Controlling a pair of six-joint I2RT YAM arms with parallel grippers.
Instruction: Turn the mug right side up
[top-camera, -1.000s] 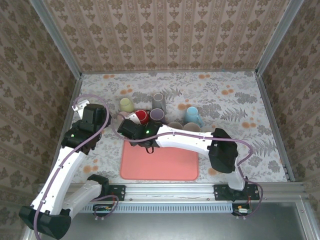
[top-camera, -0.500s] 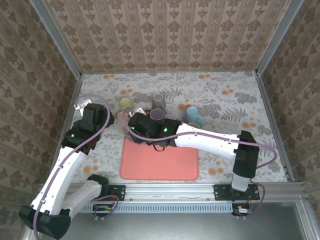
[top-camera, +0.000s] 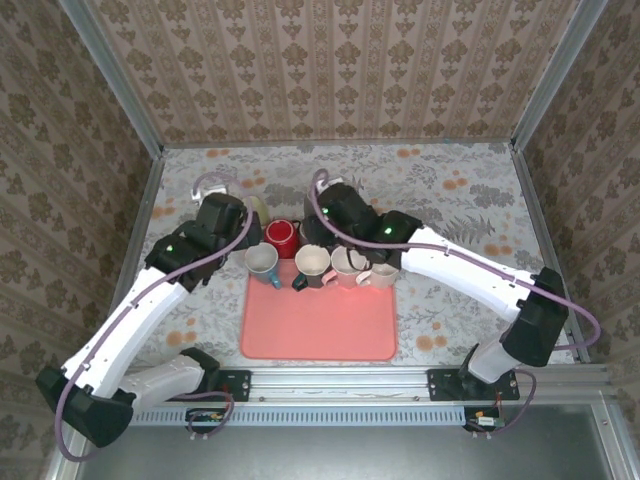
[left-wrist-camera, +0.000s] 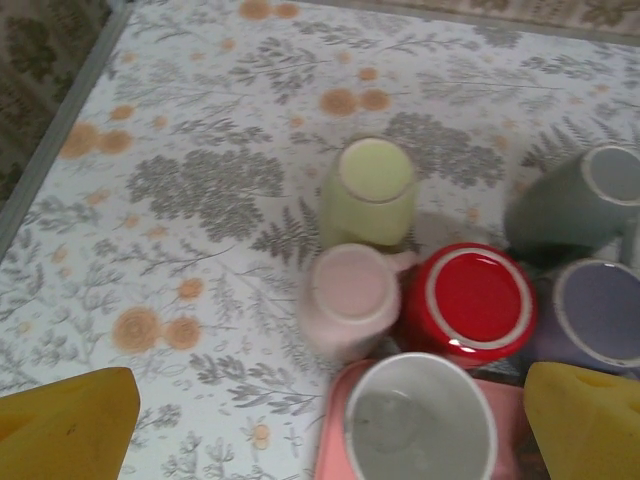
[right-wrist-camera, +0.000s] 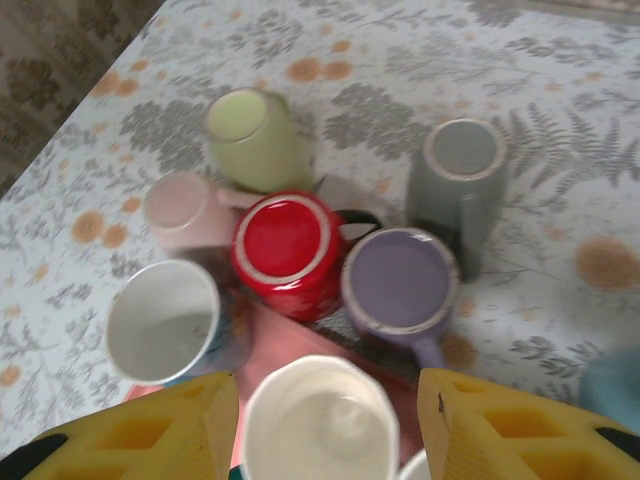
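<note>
- Already some mugs stand mouth up on the mat (top-camera: 318, 335), among them the cream mug (right-wrist-camera: 318, 420).
- Red mug (top-camera: 282, 237) is bottom up on the surface (top-camera: 450, 200) just behind the mat, others too, so I think turning is left.
- Left end effector (left-wrist-camera: 330, 415) is wide open, empty.
- Right end effector (right-wrist-camera: 328, 385) is half open over the cream mug, gripping nothing.

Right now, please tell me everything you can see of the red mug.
The red mug looks like glossy ceramic and stands upside down, so its flat base, ringed by a pale unglazed band, faces up. Its dark handle is visible at its right side. It sits on the flowered table by the far edge of the pink mat, in a tight cluster. A pink mug is at its left, a lilac mug at its right, and a yellow-green mug behind. Whether they touch it cannot be told.
</note>
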